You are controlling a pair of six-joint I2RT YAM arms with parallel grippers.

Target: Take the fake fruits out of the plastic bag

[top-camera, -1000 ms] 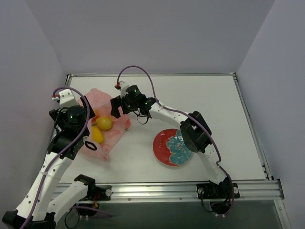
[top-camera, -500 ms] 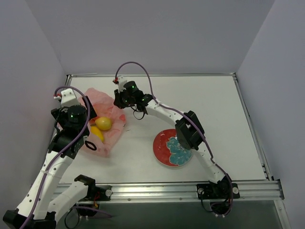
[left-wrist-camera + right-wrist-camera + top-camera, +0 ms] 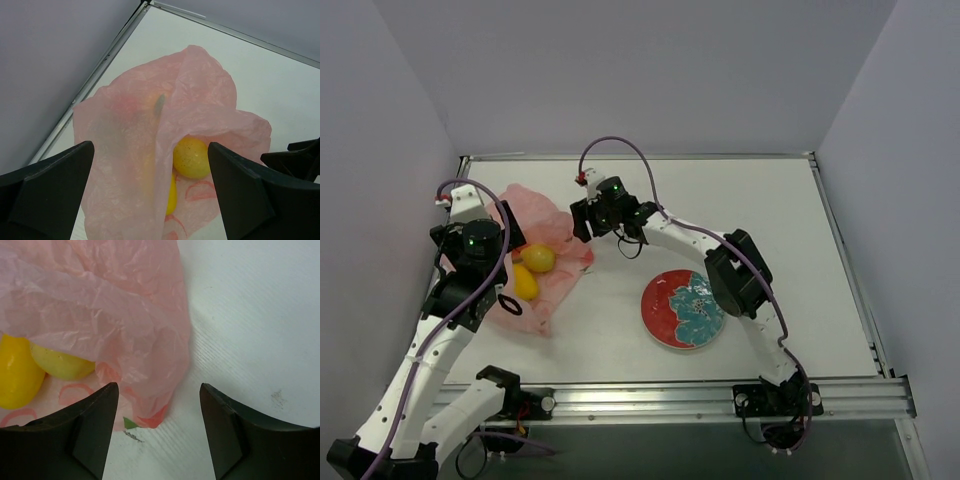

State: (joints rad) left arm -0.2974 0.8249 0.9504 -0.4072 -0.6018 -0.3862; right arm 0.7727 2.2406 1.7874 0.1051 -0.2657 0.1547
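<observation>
The pink plastic bag (image 3: 542, 215) lies crumpled at the table's left. Two yellow fruits (image 3: 539, 258) (image 3: 525, 283) show at its open mouth. In the left wrist view a round speckled yellow fruit (image 3: 191, 157) and a second yellow one (image 3: 171, 192) lie under a fold of the bag (image 3: 140, 130), with faint red and orange shapes showing through farther in. My left gripper (image 3: 150, 200) hovers above the bag, open and empty. My right gripper (image 3: 159, 440) is open and empty over the bag's right edge (image 3: 150, 365), with two yellow fruits (image 3: 15, 372) (image 3: 62, 365) to its left.
The red-and-teal plate (image 3: 682, 308) lies right of centre, near the right arm's elbow. The left wall and the table's metal rim (image 3: 100, 70) run close to the left of the bag. My right gripper (image 3: 582, 218) sits just right of the bag.
My right gripper has gone back, then to the right, and now sits at the bag's right edge. The bag's fold has shifted slightly. The left arm has barely moved.
</observation>
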